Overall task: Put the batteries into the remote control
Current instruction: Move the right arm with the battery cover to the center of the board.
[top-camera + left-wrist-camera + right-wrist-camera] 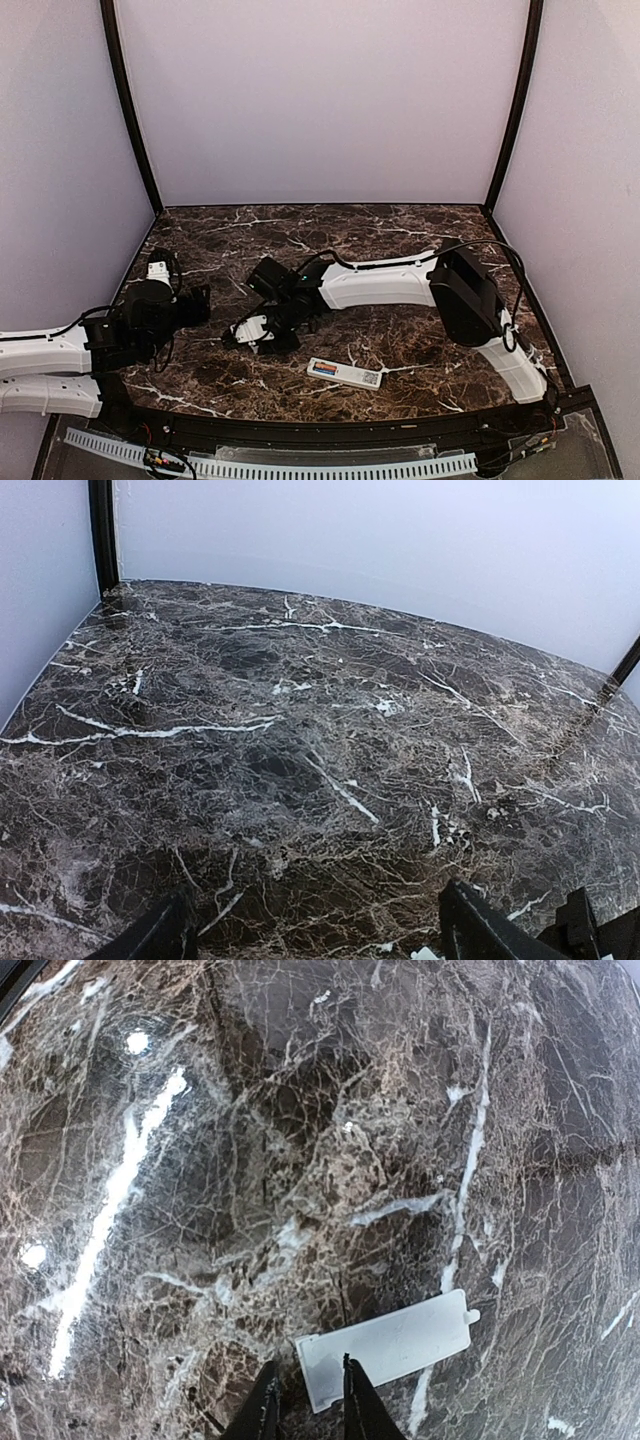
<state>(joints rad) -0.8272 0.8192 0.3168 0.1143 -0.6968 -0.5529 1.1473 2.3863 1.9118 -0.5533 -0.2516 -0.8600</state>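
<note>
right hand (305, 1400): fingers nearly together at the corner of the flat white cover (388, 1347), grip unclear | left hand (315, 930): spread, idle | remote control (344, 373): on counter (400, 240), batteries (324, 369) seated (I think) | risk: thin cover slides away, because it lies flat

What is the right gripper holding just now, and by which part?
The right gripper has its fingers at the near edge of the flat white battery cover, close to one corner. The cover looks flat on the table; whether it is gripped cannot be told.
</note>
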